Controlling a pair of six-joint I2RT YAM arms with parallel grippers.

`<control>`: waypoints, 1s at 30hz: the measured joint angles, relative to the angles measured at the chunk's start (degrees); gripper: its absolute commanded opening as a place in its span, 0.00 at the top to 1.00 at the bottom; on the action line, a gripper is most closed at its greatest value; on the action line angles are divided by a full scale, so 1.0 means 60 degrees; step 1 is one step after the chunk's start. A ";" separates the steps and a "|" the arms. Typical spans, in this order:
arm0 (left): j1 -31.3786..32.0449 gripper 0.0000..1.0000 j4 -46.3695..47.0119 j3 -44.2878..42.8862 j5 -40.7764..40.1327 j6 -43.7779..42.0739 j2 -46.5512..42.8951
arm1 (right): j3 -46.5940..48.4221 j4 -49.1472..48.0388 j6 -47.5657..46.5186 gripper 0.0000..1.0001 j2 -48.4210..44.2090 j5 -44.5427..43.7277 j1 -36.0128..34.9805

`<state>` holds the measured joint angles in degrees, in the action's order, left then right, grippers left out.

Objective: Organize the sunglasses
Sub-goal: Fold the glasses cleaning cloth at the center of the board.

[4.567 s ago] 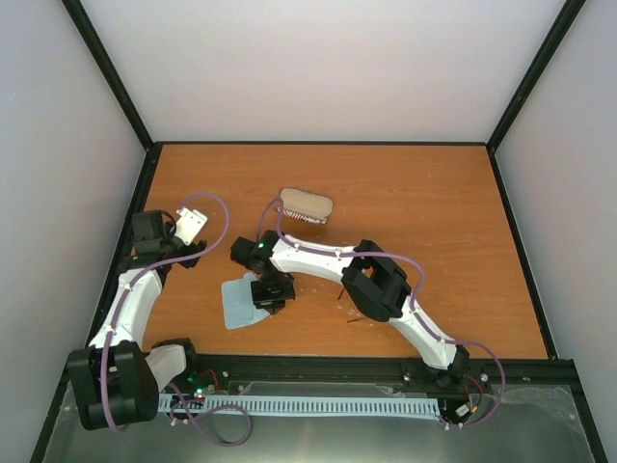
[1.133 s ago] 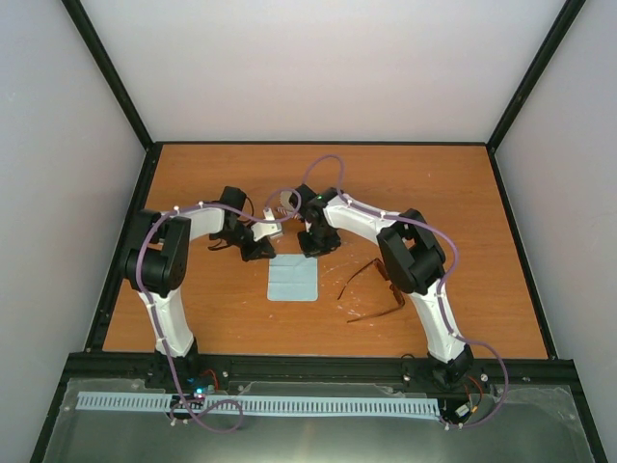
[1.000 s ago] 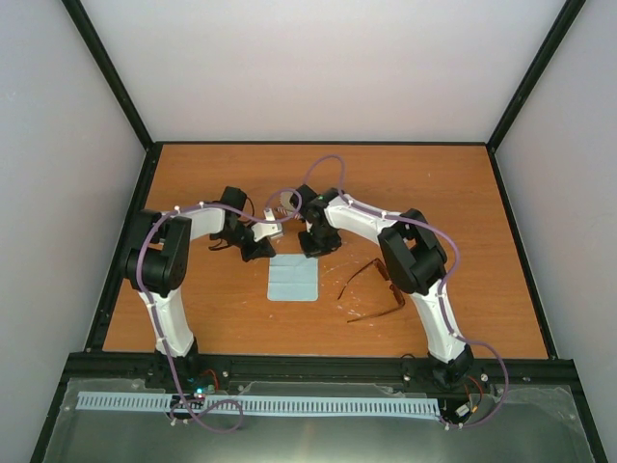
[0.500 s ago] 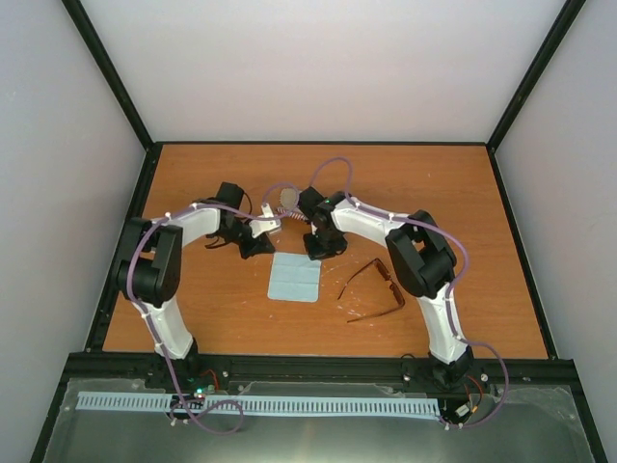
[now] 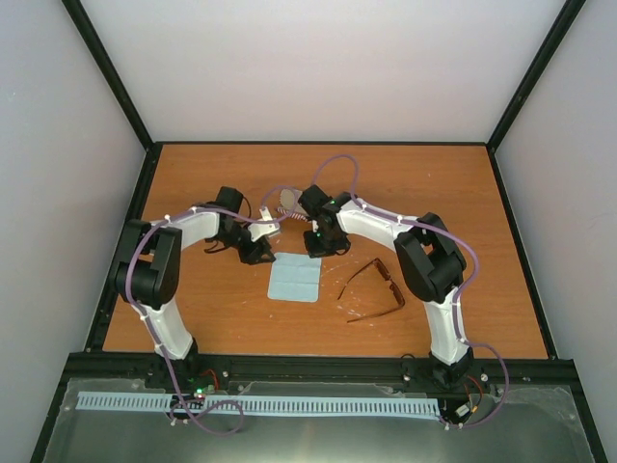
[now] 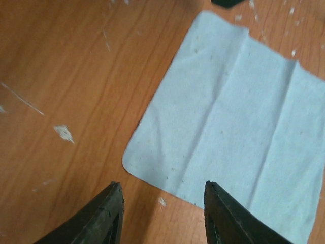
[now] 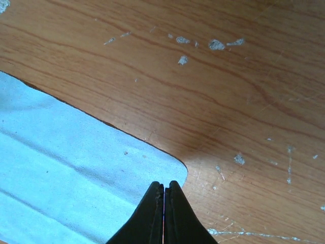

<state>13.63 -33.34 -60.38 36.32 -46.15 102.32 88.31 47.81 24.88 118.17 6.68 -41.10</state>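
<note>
The sunglasses (image 5: 390, 287) lie open on the table right of centre, with a reddish-brown frame, dark lenses and temple arms pointing left. They are in neither wrist view. The light blue cloth (image 5: 295, 278) lies flat in the middle. My left gripper (image 5: 258, 253) hangs just off the cloth's far-left corner; in the left wrist view it (image 6: 162, 203) is open and empty over the cloth (image 6: 238, 117). My right gripper (image 5: 316, 249) is at the cloth's far-right corner; in the right wrist view it (image 7: 164, 185) is shut and empty above the cloth (image 7: 66, 168).
The tan case (image 5: 287, 199) lies behind the two grippers, partly hidden by the arms and a cable. The right arm's elbow (image 5: 424, 256) hangs just to the right of the sunglasses. Bare scuffed wood lies all round, with black frame rails at the table edges.
Since 4.6 s ago the cloth has been laid flat in the middle and both grippers have come to its far corners. Over the last second the arms shifted slightly; the cloth and sunglasses stayed put.
</note>
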 measured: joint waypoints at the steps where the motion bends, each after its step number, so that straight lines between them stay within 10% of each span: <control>1: 0.0000 0.54 0.0022 0.0073 -0.0047 -0.0025 0.0058 | 0.0000 -0.0015 0.0000 0.97 0.0000 0.0000 0.0000; 14: 0.0233 0.58 0.0743 0.0273 -0.0499 -0.0106 0.0477 | -0.0004 0.0033 0.0131 0.77 0.0069 0.0109 0.0000; 30: 0.0277 0.62 0.1228 0.0266 -0.0601 0.0051 0.0597 | 0.0168 0.0255 0.0255 0.81 0.0521 -0.0131 -0.0004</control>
<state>15.29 -25.98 -58.78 32.71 -45.84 105.91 89.32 49.34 26.41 121.30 5.89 -41.12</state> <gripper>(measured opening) 0.380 0.226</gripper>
